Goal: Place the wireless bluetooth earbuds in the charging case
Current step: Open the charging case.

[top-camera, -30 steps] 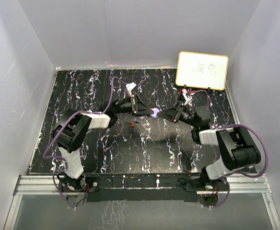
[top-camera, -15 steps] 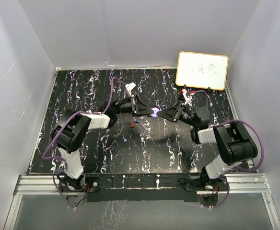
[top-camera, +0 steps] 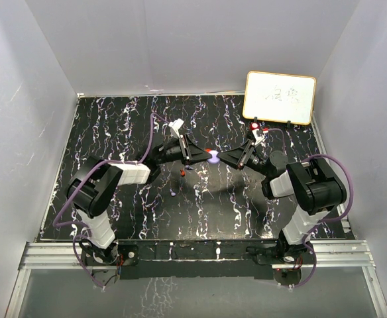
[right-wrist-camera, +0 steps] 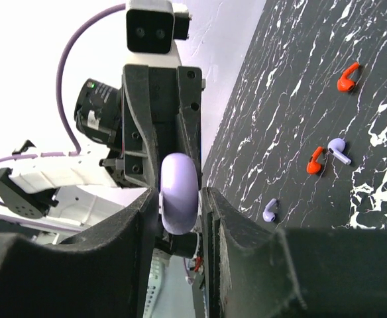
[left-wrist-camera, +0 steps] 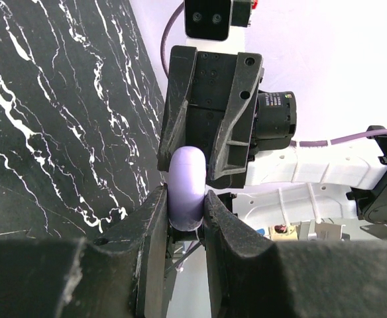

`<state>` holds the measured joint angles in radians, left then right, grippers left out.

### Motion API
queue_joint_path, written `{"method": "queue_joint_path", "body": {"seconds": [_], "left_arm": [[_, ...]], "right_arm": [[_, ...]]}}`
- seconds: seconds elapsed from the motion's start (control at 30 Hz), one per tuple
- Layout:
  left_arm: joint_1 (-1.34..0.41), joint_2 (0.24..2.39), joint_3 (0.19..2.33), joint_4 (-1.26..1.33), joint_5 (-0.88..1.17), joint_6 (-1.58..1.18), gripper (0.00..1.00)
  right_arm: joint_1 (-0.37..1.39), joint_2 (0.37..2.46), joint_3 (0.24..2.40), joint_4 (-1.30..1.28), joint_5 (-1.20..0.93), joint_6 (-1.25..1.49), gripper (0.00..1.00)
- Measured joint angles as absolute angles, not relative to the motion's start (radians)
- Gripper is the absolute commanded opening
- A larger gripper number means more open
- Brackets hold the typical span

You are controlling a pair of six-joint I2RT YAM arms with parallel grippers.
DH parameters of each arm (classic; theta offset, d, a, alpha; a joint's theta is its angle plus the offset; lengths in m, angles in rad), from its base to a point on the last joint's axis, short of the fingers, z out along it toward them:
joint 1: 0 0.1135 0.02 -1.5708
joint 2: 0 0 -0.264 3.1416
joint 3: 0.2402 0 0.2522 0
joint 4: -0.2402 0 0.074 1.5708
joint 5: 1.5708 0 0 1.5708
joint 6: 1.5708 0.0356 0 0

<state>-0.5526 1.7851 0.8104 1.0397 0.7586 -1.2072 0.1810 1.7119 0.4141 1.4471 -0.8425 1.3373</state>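
From where I stand, the two arms meet over the middle of the black marbled table, and the pale purple charging case hangs in the air between them. The left gripper is clamped on the case, its dark fingers pressed against both flat sides. The right gripper comes at it from the opposite side and has its own fingers closed on the same case, so both hands have hold of it at once. I see only a smooth, rounded shell and no lifted lid or visible seam, so I judge the case to be closed, though part of it is hidden behind the fingers. None of the earbuds has gone in. All four lie loose on the table below and to one side, well apart from the case. In the right wrist view a red earbud sits farthest off. A second red earbud lies just beside a pale purple earbud, and another pale purple earbud sits on its own nearer the camera. As I read it, the work is at an early stage: the case has to be opened and steadied, and then each bud must be picked up and seated. A small whiteboard stands at the far right corner.
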Motion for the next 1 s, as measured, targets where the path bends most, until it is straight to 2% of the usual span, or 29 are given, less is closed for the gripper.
{"method": "queue_joint_path", "body": {"seconds": [0.2, 0.57, 0.6, 0.67, 0.7, 0.77, 0.83, 0.87, 1.0], "left_arm": [[-0.577, 1.785, 0.786, 1.060, 0.714, -1.232, 0.00], [-0.587, 1.792, 0.776, 1.094, 0.685, -1.258, 0.00], [-0.587, 1.792, 0.775, 1.097, 0.685, -1.258, 0.03], [-0.587, 1.792, 0.773, 1.100, 0.684, -1.259, 0.33], [-0.587, 1.792, 0.773, 1.100, 0.683, -1.260, 0.54], [-0.588, 1.792, 0.772, 1.102, 0.680, -1.258, 0.70], [-0.590, 1.792, 0.772, 1.097, 0.677, -1.256, 0.92], [-0.590, 1.792, 0.772, 1.089, 0.673, -1.253, 0.98], [-0.591, 1.769, 0.772, 0.983, 0.630, -1.196, 0.99]], "right_arm": [[0.181, 1.738, 0.414, 1.449, -0.833, 1.381, 0.29], [0.180, 1.738, 0.414, 1.452, -0.825, 1.401, 0.15], [0.180, 1.738, 0.414, 1.452, -0.825, 1.401, 0.13], [0.179, 1.738, 0.414, 1.452, -0.825, 1.401, 0.11], [0.178, 1.738, 0.414, 1.452, -0.825, 1.401, 0.10], [0.178, 1.738, 0.414, 1.452, -0.825, 1.401, 0.09], [0.173, 1.738, 0.411, 1.452, -0.824, 1.400, 0.09], [0.170, 1.738, 0.409, 1.452, -0.822, 1.400, 0.08], [0.157, 1.731, 0.395, 1.451, -0.815, 1.393, 0.07]]}}
